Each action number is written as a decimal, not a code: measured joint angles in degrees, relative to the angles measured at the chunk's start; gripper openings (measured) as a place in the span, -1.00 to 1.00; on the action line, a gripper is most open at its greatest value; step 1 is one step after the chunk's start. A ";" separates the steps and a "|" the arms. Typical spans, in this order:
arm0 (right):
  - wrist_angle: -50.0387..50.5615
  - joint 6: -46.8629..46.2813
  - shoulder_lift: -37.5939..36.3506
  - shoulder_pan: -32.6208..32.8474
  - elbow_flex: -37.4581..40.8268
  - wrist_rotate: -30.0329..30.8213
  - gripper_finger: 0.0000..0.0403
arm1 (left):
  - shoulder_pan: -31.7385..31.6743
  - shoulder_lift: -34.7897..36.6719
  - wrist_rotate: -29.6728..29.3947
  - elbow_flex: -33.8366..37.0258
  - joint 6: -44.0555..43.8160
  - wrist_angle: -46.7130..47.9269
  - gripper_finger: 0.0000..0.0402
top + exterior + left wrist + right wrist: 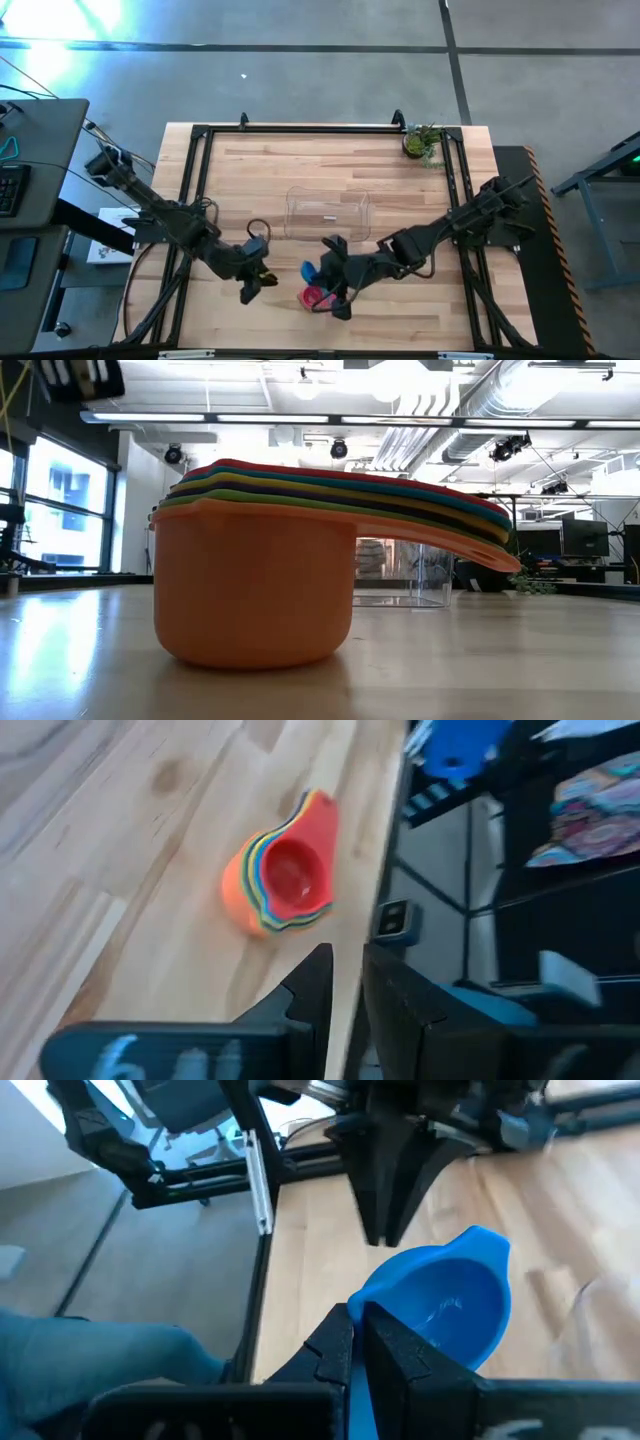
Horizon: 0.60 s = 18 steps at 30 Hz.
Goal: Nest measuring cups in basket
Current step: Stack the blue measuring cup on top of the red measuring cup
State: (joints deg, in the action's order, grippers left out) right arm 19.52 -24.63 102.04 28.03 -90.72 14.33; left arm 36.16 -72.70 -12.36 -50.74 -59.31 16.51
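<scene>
A nested stack of measuring cups [255,590], orange at the bottom and red on top, stands on its base near the table's front edge [316,297] [280,875]. My right gripper [324,270] is shut on a blue cup [450,1300] [309,269], which it holds in the air just above and left of the stack. My left gripper [256,285] [345,985] hangs left of the stack, raised, with a narrow gap between its fingers and nothing in it. The clear basket [328,214] [410,572] stands behind at mid-table. My right gripper pinches the blue cup at the near part of its rim [362,1302] between its two fingers. The fingers themselves hide whether that part is wall or handle. They come slanting down from the table's right side. The cup is lifted clear, its mouth upward and tilted.
A small potted plant [422,142] sits at the far right corner. A black frame [300,128] runs around the table's edges. The stack stands close to the front edge, below my right gripper.
</scene>
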 joint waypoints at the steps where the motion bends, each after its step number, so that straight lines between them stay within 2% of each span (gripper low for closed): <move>1: 1.26 1.40 0.37 -0.43 -1.50 -0.38 -0.98 | 0.00 1.12 0.00 0.00 0.20 0.18 -0.75; 5: 11.24 3.17 2.85 -1.65 -8.79 -1.03 -0.98 | -0.10 5.20 0.00 -0.04 1.96 0.72 -0.75; 12: 30.94 5.56 12.09 -2.03 -23.14 -1.83 -0.98 | -0.15 10.97 -1.16 0.00 2.60 4.33 -0.75; 18: 37.74 8.62 20.54 -0.55 -31.10 -7.42 -0.98 | -0.15 14.49 -3.73 0.00 2.44 9.72 -0.75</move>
State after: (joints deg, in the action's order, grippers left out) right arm 57.26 -16.01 122.57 27.47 -121.81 6.91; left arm 36.01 -58.21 -16.09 -50.74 -56.88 26.23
